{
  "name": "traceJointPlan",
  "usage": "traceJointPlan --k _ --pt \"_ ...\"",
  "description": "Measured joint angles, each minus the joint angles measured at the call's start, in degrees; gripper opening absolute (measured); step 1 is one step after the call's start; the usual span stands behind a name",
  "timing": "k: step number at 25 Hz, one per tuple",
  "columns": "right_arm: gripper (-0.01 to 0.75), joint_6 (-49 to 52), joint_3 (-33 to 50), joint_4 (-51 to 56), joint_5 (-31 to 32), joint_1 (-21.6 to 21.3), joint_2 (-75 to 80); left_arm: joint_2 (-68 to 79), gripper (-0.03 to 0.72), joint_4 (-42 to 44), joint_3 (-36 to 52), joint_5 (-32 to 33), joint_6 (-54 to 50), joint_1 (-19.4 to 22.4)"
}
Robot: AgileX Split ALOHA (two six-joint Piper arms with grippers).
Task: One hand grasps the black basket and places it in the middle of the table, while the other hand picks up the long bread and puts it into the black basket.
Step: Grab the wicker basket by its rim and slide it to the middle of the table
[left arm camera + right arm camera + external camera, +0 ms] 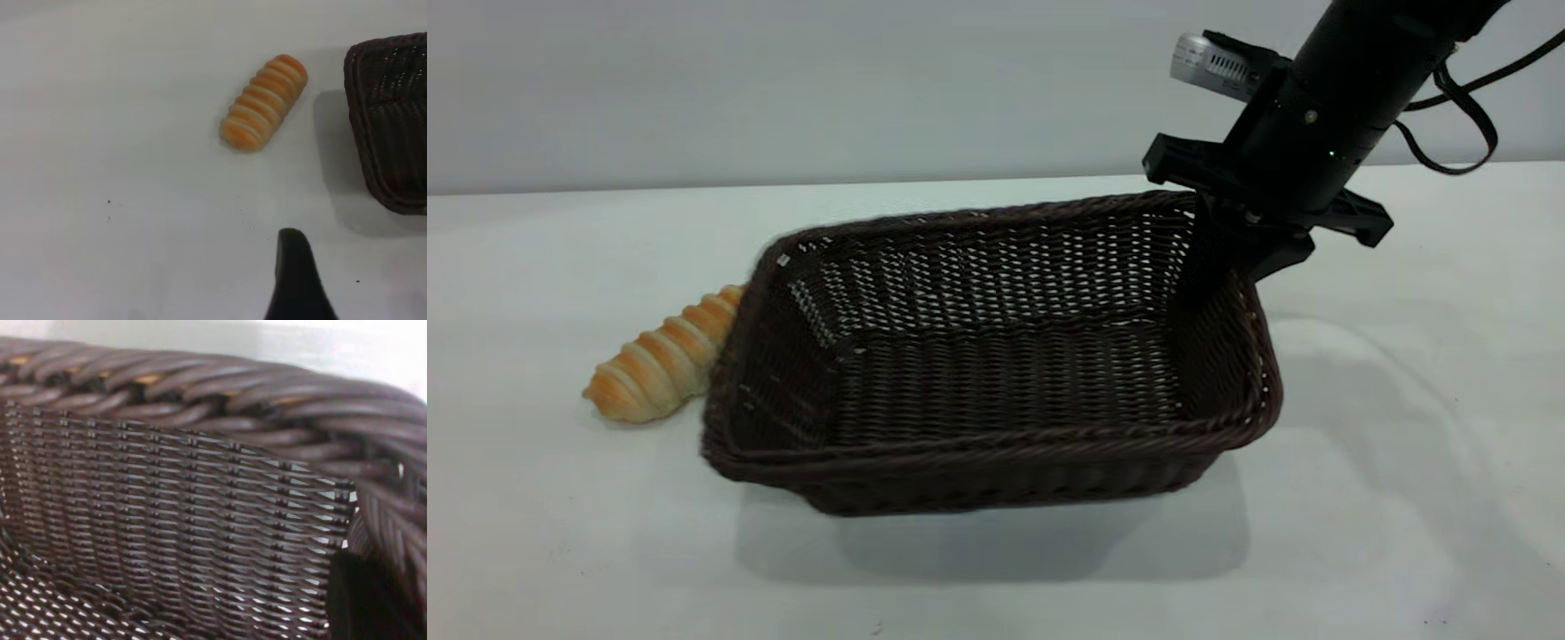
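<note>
At the far right corner of the black basket [996, 356], we see the right gripper [1232, 253] clamped on the braided rim, one finger inside. Beside the basket's left wall, the long bread [663, 356] lies on the table [560, 533]. We cannot tell the left gripper's state.

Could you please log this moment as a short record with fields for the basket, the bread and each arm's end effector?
black basket: tilted, its right side raised off the table, nothing inside
long bread: lying on the table at the basket's left, outside it
right end effector: at the basket's far right rim, one finger inside the wall, shut on the rim
left end effector: only one fingertip shows in its wrist view, above the table near the bread; open or shut cannot be told
bread in basket: not yet
</note>
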Motion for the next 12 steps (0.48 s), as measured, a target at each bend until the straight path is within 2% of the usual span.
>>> traceJointPlan --k 9,12 --pt "0.101 1.7 -3.1 -1.1 -0.2 -0.2 4.8 0.0 0.512 0.0 0.0 0.1 0.0 0.0" --pt "0.172 2.5 -3.1 -1.0 -0.5 -0.4 4.8 0.0 0.512 0.0 0.0 0.1 0.0 0.0"
